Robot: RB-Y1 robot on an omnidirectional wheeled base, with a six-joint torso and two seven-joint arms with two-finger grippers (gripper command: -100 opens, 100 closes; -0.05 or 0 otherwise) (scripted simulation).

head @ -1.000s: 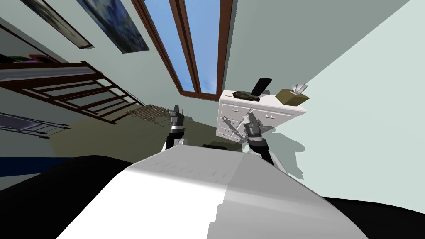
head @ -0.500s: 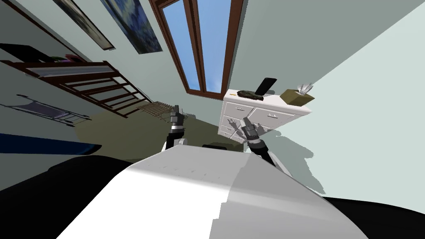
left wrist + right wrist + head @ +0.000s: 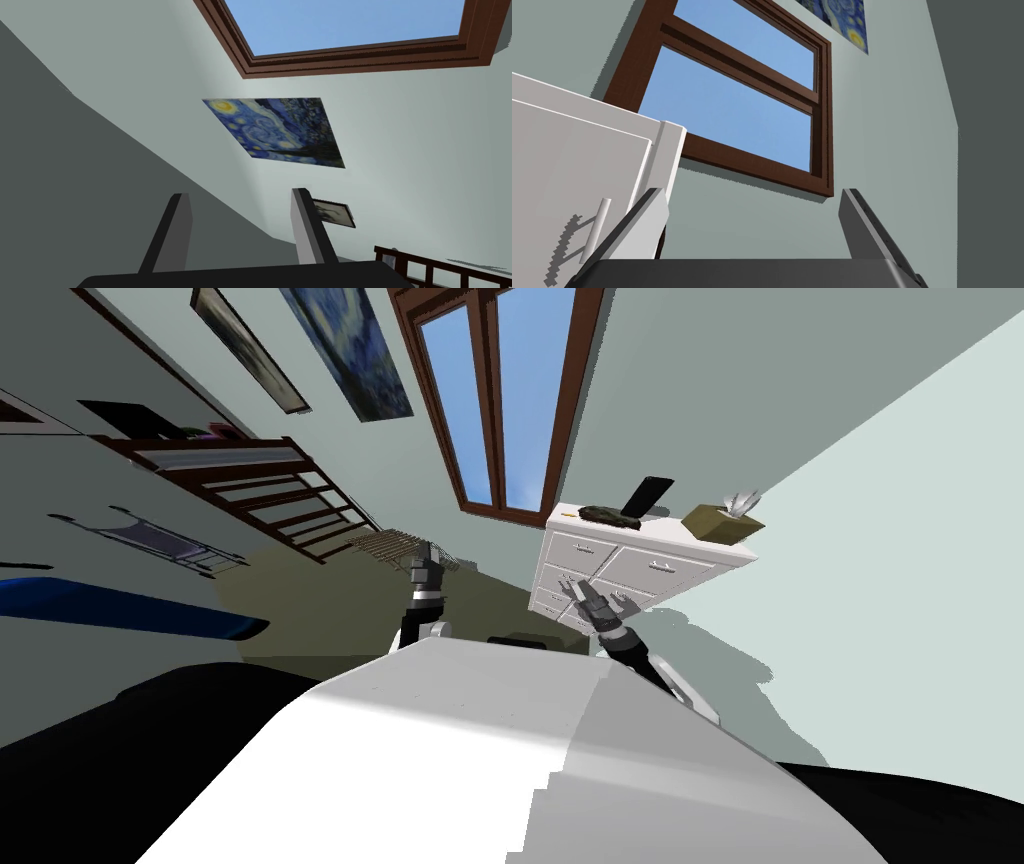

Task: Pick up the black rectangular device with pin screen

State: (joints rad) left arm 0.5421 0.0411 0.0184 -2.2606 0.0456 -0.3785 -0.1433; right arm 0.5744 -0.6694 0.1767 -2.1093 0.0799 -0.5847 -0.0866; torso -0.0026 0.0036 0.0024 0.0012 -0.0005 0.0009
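- Atop the white chest of drawers by the far wall, in the head view, the black rectangular device stands tilted, its lower end by a dark lumpy object. I cannot tell whether they touch. An olive tissue box sits near the top's other end.
- In the same view, the right pincer hangs before the drawer fronts, below the device and well apart from it. The left pincer is raised over the olive floor, off to the chest's side.
- In the left wrist view, the left pincer is released, fingers apart with nothing between them.
- In the right wrist view, the right pincer is released, fingers spread wide and empty. The chest's white corner and a pale bar handle lie just beside one finger, and a brown-framed window stands beyond.
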